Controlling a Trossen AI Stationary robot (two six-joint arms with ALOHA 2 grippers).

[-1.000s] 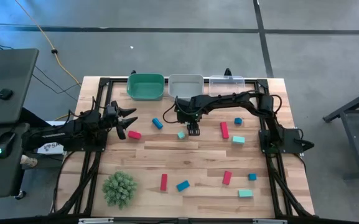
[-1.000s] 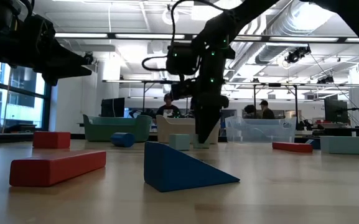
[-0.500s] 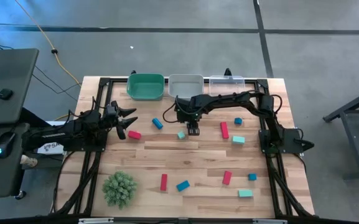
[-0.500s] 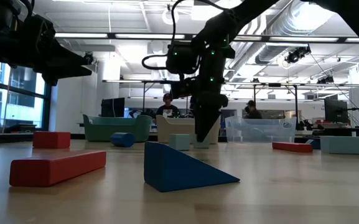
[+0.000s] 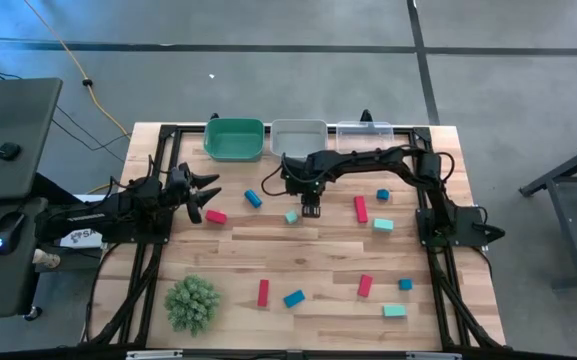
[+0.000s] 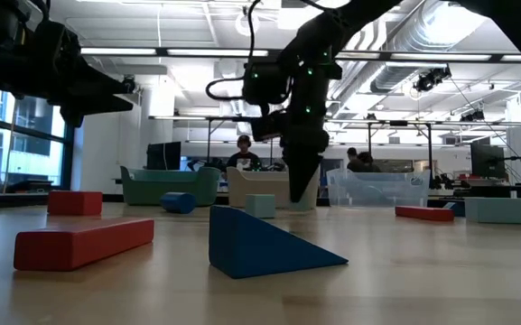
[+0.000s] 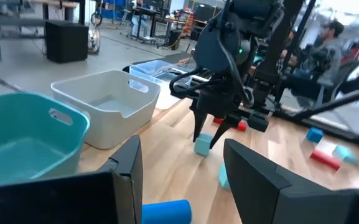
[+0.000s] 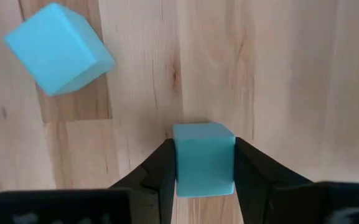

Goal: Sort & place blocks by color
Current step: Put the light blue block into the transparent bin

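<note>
My right gripper (image 5: pixel 311 208) stands at the table's middle far part, pointing down, shut on a small teal cube (image 8: pixel 204 160). A second teal cube (image 5: pixel 291 216) lies loose on the table just to its left and shows in the right wrist view (image 8: pixel 58 48). My left gripper (image 5: pixel 204 196) hovers open and empty at the table's left, near a red block (image 5: pixel 215 216) and a blue block (image 5: pixel 253 198). Red, blue and teal blocks lie scattered over the near and right table. My right gripper pinches the teal cube by two opposite side faces (image 8: pixel 178 163) between its two fingers. The fingers come from above, pointing down. The cube sits level, its top face toward the camera, close over the wood; whether it is clear of the table I cannot tell.
A green bin (image 5: pixel 234 139), a grey bin (image 5: pixel 298 136) and a clear bin (image 5: pixel 364 133) stand in a row at the far edge. A green spiky plant ball (image 5: pixel 191 303) sits near left. A red bar (image 5: pixel 360 208) and a teal block (image 5: pixel 383 224) lie right of my right gripper.
In the low view my right gripper has risen a little and has just closed on the teal cube.
</note>
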